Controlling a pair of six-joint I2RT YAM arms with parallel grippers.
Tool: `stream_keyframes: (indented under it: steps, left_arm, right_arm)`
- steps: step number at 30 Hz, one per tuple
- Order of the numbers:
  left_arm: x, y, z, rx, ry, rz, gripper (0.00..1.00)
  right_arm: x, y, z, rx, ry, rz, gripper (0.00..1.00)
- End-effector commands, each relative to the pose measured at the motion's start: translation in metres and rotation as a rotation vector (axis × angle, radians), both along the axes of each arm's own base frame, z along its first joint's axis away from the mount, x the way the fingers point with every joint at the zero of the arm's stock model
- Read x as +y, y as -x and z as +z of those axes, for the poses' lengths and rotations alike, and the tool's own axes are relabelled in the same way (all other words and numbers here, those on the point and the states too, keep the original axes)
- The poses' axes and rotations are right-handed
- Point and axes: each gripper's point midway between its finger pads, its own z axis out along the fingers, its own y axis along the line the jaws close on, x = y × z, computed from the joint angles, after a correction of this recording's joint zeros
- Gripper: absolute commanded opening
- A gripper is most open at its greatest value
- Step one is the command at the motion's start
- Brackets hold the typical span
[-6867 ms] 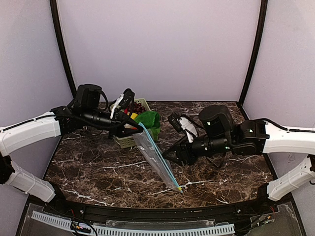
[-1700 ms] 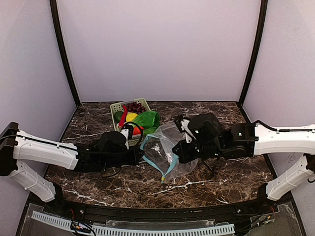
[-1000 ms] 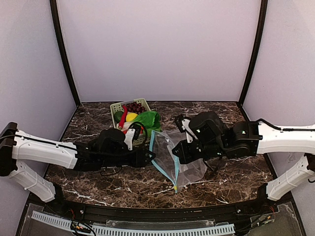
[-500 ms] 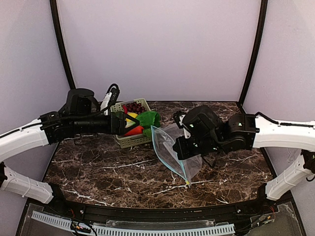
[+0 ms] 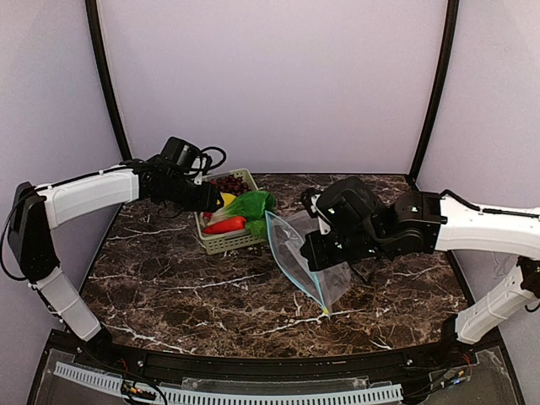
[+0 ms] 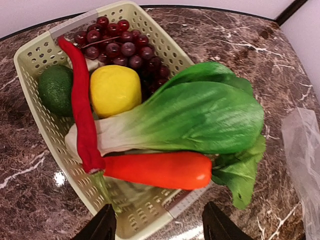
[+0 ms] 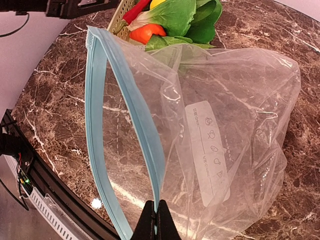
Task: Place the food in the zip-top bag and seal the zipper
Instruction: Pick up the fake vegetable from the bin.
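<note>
Top external shows the basket (image 5: pixel 221 245) sitting at the far left of the dark marble table (image 5: pixel 169 287), with all the food piled in it. The left gripper (image 6: pixel 159 227) hovers right over the basket's near edge, fingers spread with nothing between them, not touching any food.

From the left wrist cam the pile is easy to read. The grapes (image 6: pixel 120 45) are at the far end, with the lemon (image 6: pixel 114 90) just in front of them. A dark green piece (image 6: pixel 56 90) sits to the lemon's left. A long red chilli (image 6: pixel 80 105) lies draped between the two. The bok choy (image 6: pixel 200 117) hangs over the right rim, and a fat red-orange pepper (image 6: pixel 160 170) lies across the near end.

The bag (image 5: pixel 308 253) is mid-table, just right of the basket, held up by the right gripper (image 7: pixel 154 220). Its fingers are pressed together, pinching the blue zipper (image 7: pixel 135 117). The mouth gapes open toward the basket, and the white label (image 7: pixel 207 145) shows through the crinkly plastic.
</note>
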Motion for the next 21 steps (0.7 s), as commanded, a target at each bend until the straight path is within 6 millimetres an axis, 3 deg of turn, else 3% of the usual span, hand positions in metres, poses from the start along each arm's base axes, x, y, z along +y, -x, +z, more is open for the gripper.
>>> stream_keyframes:
  steps: [1,2,3,4,5,6,10,15,21]
  left_arm:
    - [0.027,-0.039,-0.007,-0.03,-0.122,0.124,0.58]
    - [0.029,-0.046,-0.019,-0.012,-0.147,0.137,0.58]
    - [0.028,-0.052,-0.016,-0.022,-0.149,0.138,0.58]
    - [0.029,-0.058,-0.028,-0.006,-0.172,0.144,0.57]
    - [0.029,-0.064,-0.024,-0.018,-0.183,0.15,0.57]
    - [0.032,-0.069,-0.036,0.002,-0.205,0.159,0.57]
    - [0.045,-0.088,-0.051,0.023,-0.213,0.205,0.51]
    - [0.028,-0.091,-0.073,0.085,-0.143,0.148,0.45]
    - [0.03,-0.092,-0.091,0.112,-0.178,0.15,0.44]
  right_arm:
    - [0.001,-0.002,0.018,-0.028,-0.037,0.015,0.0]
    - [0.001,-0.002,0.019,-0.031,-0.039,0.017,0.0]
    - [0.001,-0.003,0.02,-0.032,-0.042,0.019,0.0]
    - [0.001,-0.002,0.02,-0.034,-0.045,0.022,0.0]
    - [0.002,-0.001,0.021,-0.033,-0.049,0.026,0.0]
    - [0.002,-0.001,0.022,-0.033,-0.057,0.03,0.0]
    - [0.002,0.001,0.024,-0.032,-0.085,0.037,0.0]
    - [0.0,0.0,0.023,-0.039,-0.08,0.03,0.0]
    - [0.004,-0.003,0.026,-0.048,-0.082,0.031,0.0]
